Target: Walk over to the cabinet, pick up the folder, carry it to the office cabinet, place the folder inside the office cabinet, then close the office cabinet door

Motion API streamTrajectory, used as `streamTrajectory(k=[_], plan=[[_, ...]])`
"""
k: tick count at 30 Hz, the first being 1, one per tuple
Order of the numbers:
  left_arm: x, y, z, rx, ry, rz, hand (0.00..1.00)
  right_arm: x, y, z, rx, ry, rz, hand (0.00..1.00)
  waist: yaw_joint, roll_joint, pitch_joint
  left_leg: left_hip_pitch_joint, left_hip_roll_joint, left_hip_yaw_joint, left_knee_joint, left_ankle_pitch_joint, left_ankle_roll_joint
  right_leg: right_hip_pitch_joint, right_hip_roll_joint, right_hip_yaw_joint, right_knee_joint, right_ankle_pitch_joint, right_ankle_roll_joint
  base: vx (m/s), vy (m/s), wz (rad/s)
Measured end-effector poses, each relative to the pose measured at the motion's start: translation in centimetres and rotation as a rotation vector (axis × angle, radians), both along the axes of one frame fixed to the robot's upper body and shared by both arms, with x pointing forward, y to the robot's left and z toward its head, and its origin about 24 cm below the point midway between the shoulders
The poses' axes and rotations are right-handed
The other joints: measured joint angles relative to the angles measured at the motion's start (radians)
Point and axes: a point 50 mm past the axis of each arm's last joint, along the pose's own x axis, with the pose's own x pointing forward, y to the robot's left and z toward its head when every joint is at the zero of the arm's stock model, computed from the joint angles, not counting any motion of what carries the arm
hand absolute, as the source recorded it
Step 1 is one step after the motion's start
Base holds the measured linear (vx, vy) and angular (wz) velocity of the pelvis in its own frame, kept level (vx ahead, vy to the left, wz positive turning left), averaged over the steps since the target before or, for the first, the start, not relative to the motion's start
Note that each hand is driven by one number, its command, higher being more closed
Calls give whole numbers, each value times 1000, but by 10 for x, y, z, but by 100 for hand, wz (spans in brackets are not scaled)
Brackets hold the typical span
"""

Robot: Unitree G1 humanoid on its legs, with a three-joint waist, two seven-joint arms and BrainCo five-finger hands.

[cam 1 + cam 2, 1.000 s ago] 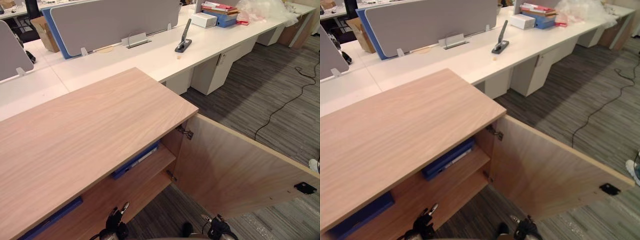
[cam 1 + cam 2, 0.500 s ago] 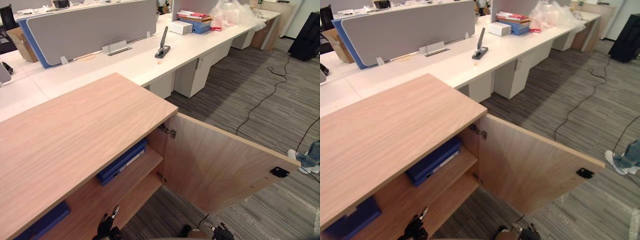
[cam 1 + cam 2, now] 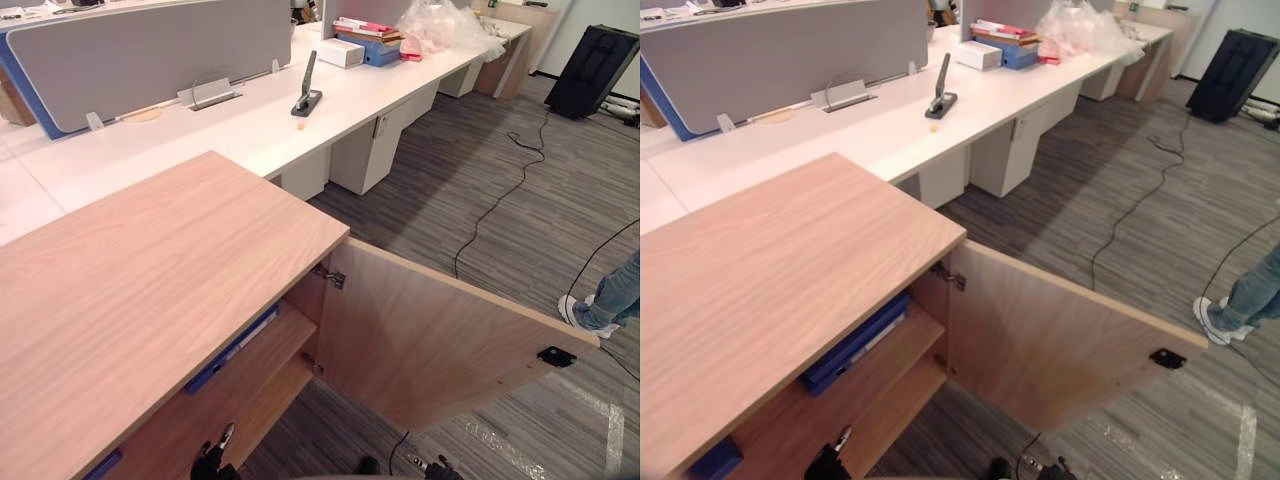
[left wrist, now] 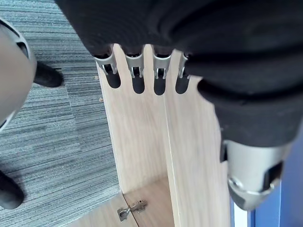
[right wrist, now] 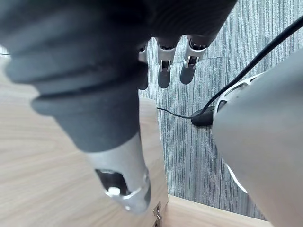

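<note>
Both hands hang low and empty in front of the cabinet (image 3: 170,270). The left hand (image 4: 134,71) and the right hand (image 5: 163,66) have loose, straight fingers and grip nothing. The blue folder (image 3: 855,345) lies flat on the shelf (image 3: 265,375) inside, so to my eye only the door (image 3: 430,340) is left to deal with, and it stands wide open.

The risk is a push too near the hinge (image 3: 330,277), which would hardly move the door. If the folder pokes past the shelf's front, the door could also jam on it, though I can't tell from here whether it does.

A person's shoe (image 3: 580,315) is near the door's free edge, outside its swing. The white surface (image 3: 250,125) with its grey divider (image 3: 150,50) sits well behind.
</note>
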Motion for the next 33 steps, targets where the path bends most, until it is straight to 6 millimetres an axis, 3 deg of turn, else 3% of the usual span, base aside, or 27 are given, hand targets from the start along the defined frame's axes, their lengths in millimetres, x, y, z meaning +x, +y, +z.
streamTrajectory(k=[4, 6, 8, 10, 12, 15, 19, 25, 26, 27, 29, 30, 31, 32, 33], plan=[[-6, 0, -1, -1, 19, 16, 0, 1, -2, 0, -7, -4, -2, 0, 11, 6, 18, -36, 23, -42, 166, -67, 21, 6, 15, 57, 0, -2, -4, -49, 29, -44], [-8, -1, -2, -7, 19, 31, 0, 1, -5, 1, -19, -13, 2, 0, 26, 9, 23, -72, 22, -136, 247, -106, 22, -22, 32, 114, 7, 2, -4, -121, 63, -75], [-9, -2, -2, -9, 22, 31, 0, 5, -6, 2, -30, -27, 14, 0, 17, 28, 18, -75, 22, -173, 240, -153, 21, -56, 48, 135, 14, 12, -4, -129, 89, -55], [-6, -3, -2, -8, 16, 24, 0, 7, -7, 3, -33, -35, 17, 0, 4, 29, 18, -74, 16, -172, 184, -185, 13, -83, 46, 135, 11, 32, 0, -112, 105, -9], [-5, 0, -1, 2, 13, 23, 0, 6, -4, 2, -24, -31, 16, 0, 7, 18, 17, -79, -9, -162, 170, -177, 20, -93, 25, 137, 1, 48, -4, -79, 118, -12], [-4, -3, -1, 9, 21, -19, 0, 6, -5, 4, -34, -40, 22, 0, -1, 27, 9, -46, -34, -153, 117, -155, 19, -91, 6, 140, 1, 64, 7, -6, 95, -4], [4, -9, -1, 3, 6, -53, 0, 10, -8, 5, -47, -48, 54, 0, -8, 37, 8, -29, -35, -148, 89, -137, 8, -93, 10, 141, 2, 68, 13, 43, 36, -5], [9, -12, -1, 5, 12, -98, 0, 13, -8, 6, -49, -52, 61, 0, -9, 42, 14, 5, -50, -87, 99, -129, 22, -123, 9, 151, 72, 63, 6, -58, 27, -31], [9, -11, -1, 8, 9, -94, 0, 15, -8, 6, -49, -59, 60, 0, -9, 37, 21, 5, -57, -62, 101, -128, 25, -157, -2, 101, 129, 29, -39, -157, -14, -45], [9, -11, -1, 8, 9, -92, 0, 16, -9, 7, -50, -61, 60, 0, -10, 38, 22, 5, -58, -60, 101, -128, 25, -164, -4, 98, 138, 21, -49, -144, -18, -24], [5, -10, -1, 5, 19, -79, 0, 25, -12, 10, -65, -93, 62, 0, -13, 53, 35, 6, -38, -52, 76, -128, 35, -218, -79, -72, 316, -114, -109, -92, 0, -3], [4, -10, -1, 6, 19, -75, 0, 25, -13, 11, -67, -94, 59, 0, -13, 51, 35, 6, -38, -50, 76, -127, 34, -228, -95, -82, 357, -119, -111, -71, -26, 5], [-1, -8, -2, 10, 30, -69, 0, 23, -15, 11, -71, -93, 43, 0, -14, 48, 34, 21, -39, -51, 76, -125, 30, -233, -144, -105, 506, -163, -101, -8, -96, 4], [-9, -6, -2, 14, 44, -56, 0, 20, -15, 10, -71, -85, 41, 0, -13, 41, 27, 35, -44, -49, 70, -125, 23, -223, -174, -138, 567, -240, -76, -1, -134, -2], [-9, -5, -2, 19, 42, -54, 0, 19, -14, 10, -66, -83, 42, 0, -8, 30, 27, 41, -51, -44, 62, -123, 17, -219, -175, -151, 559, -256, -43, 37, -166, -22]])
